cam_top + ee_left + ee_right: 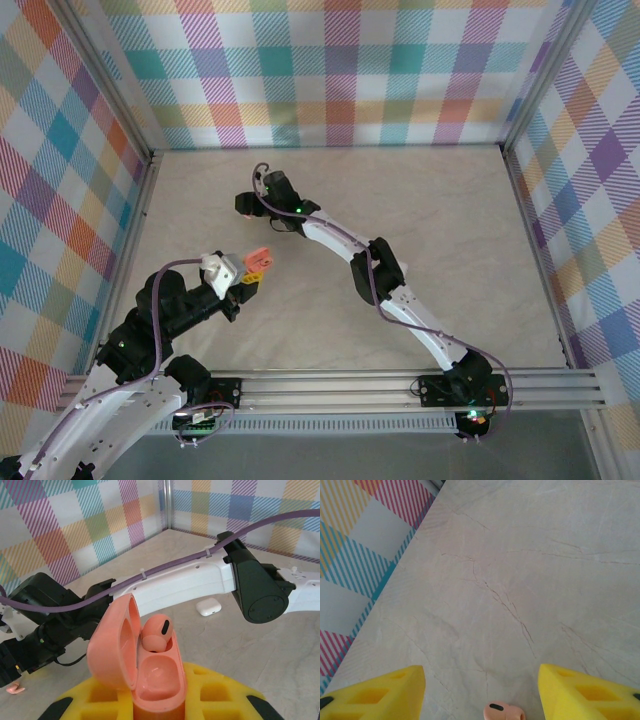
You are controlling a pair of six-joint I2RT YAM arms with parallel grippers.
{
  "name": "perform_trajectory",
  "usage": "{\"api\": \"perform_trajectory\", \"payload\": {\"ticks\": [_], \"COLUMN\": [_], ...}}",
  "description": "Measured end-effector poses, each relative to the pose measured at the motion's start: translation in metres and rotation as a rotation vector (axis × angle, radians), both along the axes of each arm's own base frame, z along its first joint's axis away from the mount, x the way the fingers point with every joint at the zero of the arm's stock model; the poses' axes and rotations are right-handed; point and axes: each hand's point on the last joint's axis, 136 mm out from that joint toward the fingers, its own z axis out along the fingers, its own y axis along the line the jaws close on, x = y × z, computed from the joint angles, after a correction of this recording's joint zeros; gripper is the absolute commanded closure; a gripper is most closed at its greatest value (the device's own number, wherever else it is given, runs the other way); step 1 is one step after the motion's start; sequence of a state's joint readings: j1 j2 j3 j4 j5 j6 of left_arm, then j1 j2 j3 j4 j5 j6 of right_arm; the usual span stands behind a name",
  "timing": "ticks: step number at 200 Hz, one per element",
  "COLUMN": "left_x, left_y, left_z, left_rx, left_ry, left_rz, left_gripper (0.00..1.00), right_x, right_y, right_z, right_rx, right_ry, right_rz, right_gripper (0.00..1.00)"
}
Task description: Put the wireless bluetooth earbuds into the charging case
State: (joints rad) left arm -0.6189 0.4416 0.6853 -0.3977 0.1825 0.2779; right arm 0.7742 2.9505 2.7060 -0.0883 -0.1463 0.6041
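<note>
The salmon-pink charging case [150, 680] stands upright with its lid open, and my left gripper [160, 696] is shut on its base with yellow fingers [220, 692]. One earbud [156, 632] sits in the far socket; the near socket is empty. From above, the case [258, 257] is at the tip of the left gripper [252, 276]. My right gripper [247, 207] reaches further back and left. In the right wrist view the right gripper [481, 674] is open and low over the table. A second earbud [504, 712] lies on the table between its fingers, untouched by them.
A white rounded case [208, 607] lies on the table behind the right arm [200, 580], which crosses the left wrist view. The plaid left wall [365, 555] stands close to the right gripper. The loose earbud [15, 689] also lies at the lower left.
</note>
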Motion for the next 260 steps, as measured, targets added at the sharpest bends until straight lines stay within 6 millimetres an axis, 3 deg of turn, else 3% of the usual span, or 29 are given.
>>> {"api": "perform_trajectory", "payload": {"ticks": [145,260], "left_x": [-0.008,-0.021], "left_y": [0.004,0.013], "left_z": [0.013,0.016], "left_rx": [-0.03,-0.046], "left_ry": [-0.046,-0.061], "left_rz": [-0.008,-0.006], "left_gripper": [1.0,1.0], "right_x": [-0.024,-0.062], "right_y": [0.011,0.021], "right_z": [-0.014,-0.022], "right_rx": [-0.112,-0.263], "right_ry": [-0.029,-0.067], "right_rz": [0.06,0.144], "right_gripper": [0.46,0.64]}}
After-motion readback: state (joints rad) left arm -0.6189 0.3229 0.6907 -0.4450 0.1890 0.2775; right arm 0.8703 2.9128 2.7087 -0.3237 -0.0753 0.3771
